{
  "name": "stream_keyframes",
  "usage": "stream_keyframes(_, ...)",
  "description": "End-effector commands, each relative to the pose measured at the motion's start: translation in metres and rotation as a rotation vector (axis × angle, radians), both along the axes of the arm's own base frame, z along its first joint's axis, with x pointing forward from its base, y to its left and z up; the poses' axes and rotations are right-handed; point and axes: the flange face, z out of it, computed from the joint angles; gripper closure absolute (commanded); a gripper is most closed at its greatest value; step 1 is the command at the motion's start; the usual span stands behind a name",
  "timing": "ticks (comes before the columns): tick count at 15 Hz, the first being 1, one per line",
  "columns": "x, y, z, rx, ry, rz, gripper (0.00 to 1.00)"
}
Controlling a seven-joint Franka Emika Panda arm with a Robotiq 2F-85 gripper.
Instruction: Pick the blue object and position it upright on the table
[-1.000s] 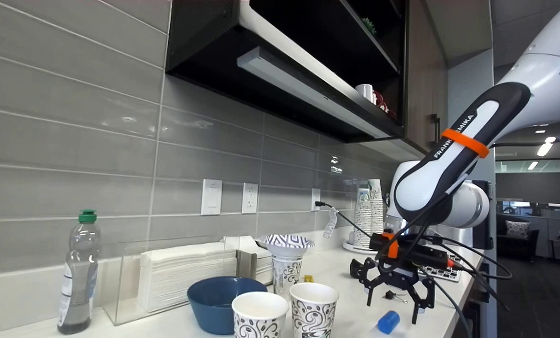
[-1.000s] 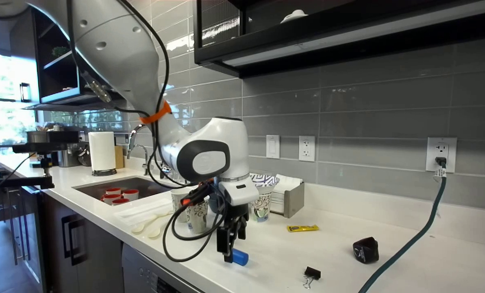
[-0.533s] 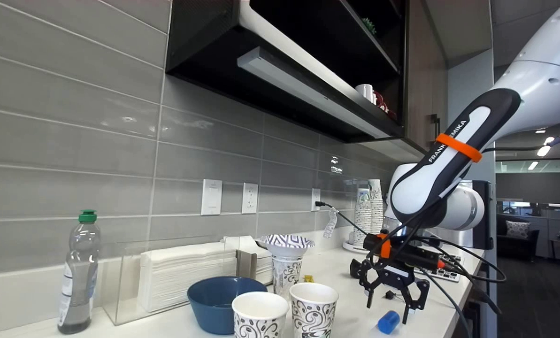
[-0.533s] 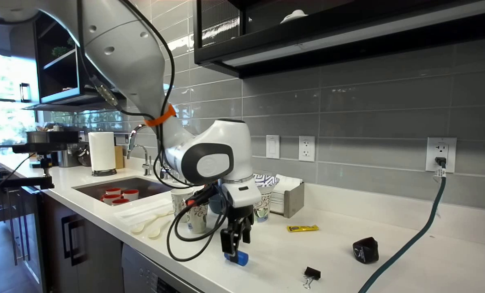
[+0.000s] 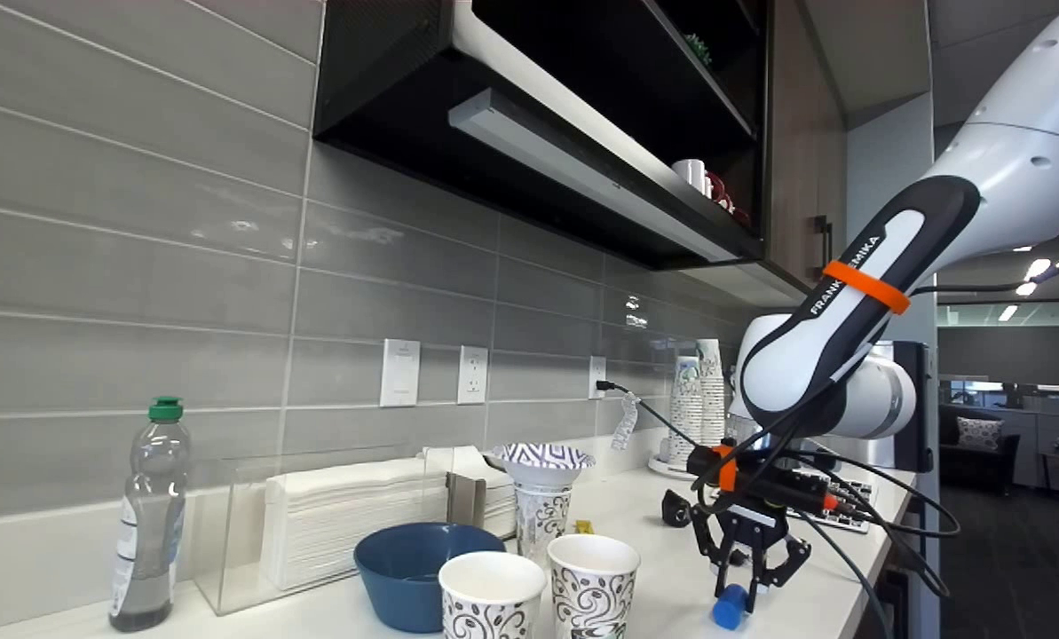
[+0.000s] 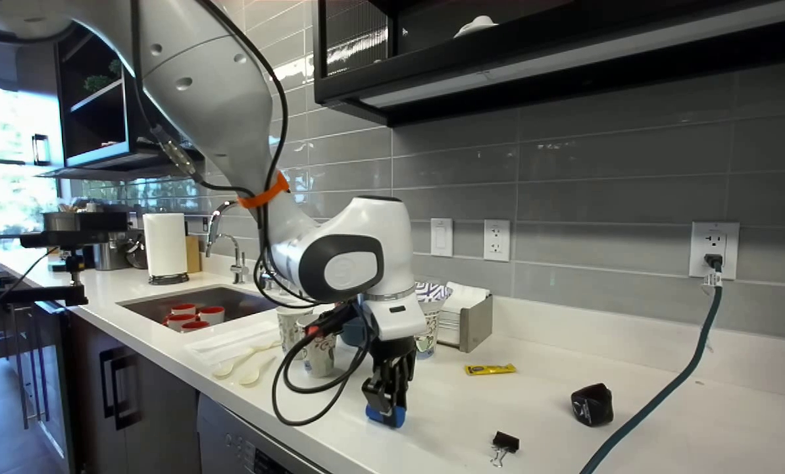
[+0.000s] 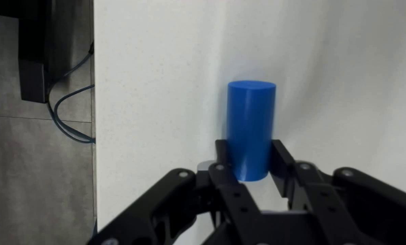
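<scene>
The blue object (image 7: 250,109), a short smooth cylinder, lies on its side on the white table (image 7: 148,102). In the wrist view my gripper (image 7: 249,151) has one black finger pressed to each long side of it, near the end closer to the gripper. Its far end sticks out beyond the fingertips. Both exterior views show the gripper (image 5: 738,589) pointing down at the table with the blue object (image 5: 729,612) low between the fingers; part of the blue object (image 6: 397,417) is covered by them in an exterior view.
Paper cups (image 5: 594,577) and a dark-blue bowl (image 5: 422,586) stand on the table. A binder clip (image 6: 506,442), a black lump (image 6: 592,405), a yellow packet (image 6: 489,369) and a green cable (image 6: 668,388) are also there. The table's front edge (image 7: 96,163) runs near the gripper.
The gripper has shifted a little over the blue object, and its fingers, wide apart one second ago, have come together on it. The blue object has barely moved.
</scene>
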Motion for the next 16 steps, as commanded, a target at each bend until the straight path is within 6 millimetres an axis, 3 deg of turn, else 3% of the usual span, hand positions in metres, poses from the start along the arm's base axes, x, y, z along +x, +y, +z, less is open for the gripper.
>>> stream_keyframes(1, 0.008, 0.005, 0.000, -0.034, -0.006, -0.009, 0.92)
stream_keyframes(5, 0.012, 0.029, 0.021, -0.133, -0.063, 0.066, 0.92)
stream_keyframes(8, 0.016, 0.048, 0.037, -0.255, -0.125, 0.224, 0.92)
stream_keyframes(12, 0.013, 0.051, 0.048, -0.381, -0.203, 0.425, 0.92)
stream_keyframes(14, 0.009, 0.053, 0.044, -0.351, -0.226, 0.440, 0.92)
stream_keyframes(15, 0.017, 0.052, 0.043, -0.355, -0.194, 0.413, 0.67)
stream_keyframes(16, 0.016, 0.053, 0.043, -0.352, -0.202, 0.420, 0.67)
